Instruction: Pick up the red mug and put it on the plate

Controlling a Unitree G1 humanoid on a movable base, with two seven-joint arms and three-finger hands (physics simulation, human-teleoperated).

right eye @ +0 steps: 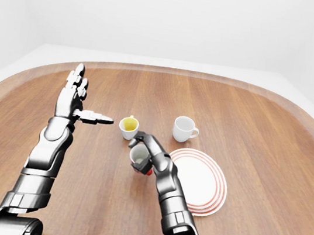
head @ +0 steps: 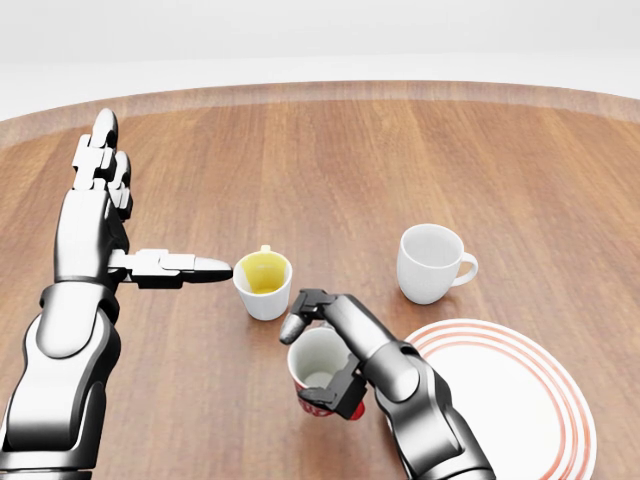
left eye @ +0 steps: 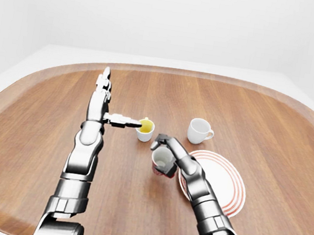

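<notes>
Red shows only at the base of the red mug, which our right hand grips, fingers curled over its white rim and thumb pressed to its side. To that hand's right in the head view lies the plate with red rings, close by but not under the mug. Above the hand stands a yellow-lined cup, and up to its right a white mug. Our left hand is spread flat, thumb pointing toward the yellow-lined cup, over the wooden table.

A broad wooden table carries the things. On it rest a yellow-lined cup, a white mug and a red-ringed plate.
</notes>
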